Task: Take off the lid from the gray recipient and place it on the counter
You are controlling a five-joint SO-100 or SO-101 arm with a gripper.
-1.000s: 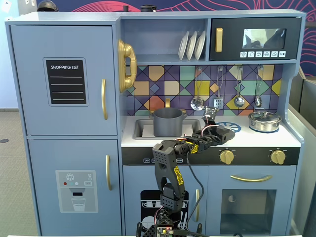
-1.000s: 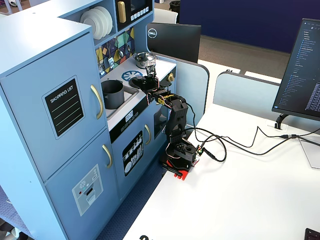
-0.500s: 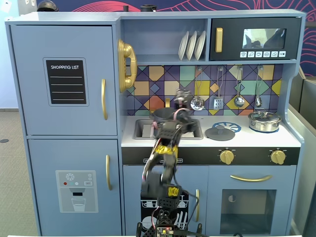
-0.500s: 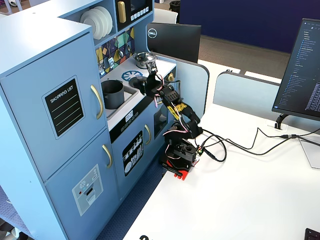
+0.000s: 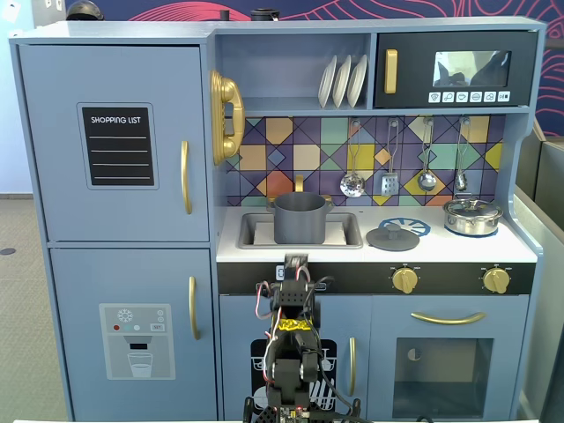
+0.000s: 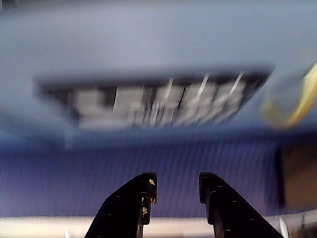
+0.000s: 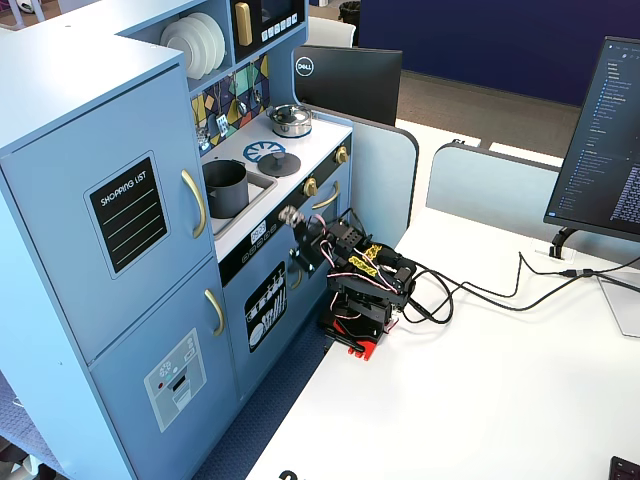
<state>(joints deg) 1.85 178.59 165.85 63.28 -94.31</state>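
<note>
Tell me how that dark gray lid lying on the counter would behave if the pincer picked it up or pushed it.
The lid looks like a stiff, flat disc, so it would probably slide across the counter rather than roll or tip. Its small central knob seems the only easy hold, and the matte finish probably grips decently. As a toy-kitchen piece, it is probably light.

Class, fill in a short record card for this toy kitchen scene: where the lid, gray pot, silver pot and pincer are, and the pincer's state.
lid: off the pot, flat on the counter beside the sink
gray pot: uncovered, standing in the sink
silver pot: lidded, right end of the counter
pincer: open, empty, below counter level, facing the cabinet front
</note>
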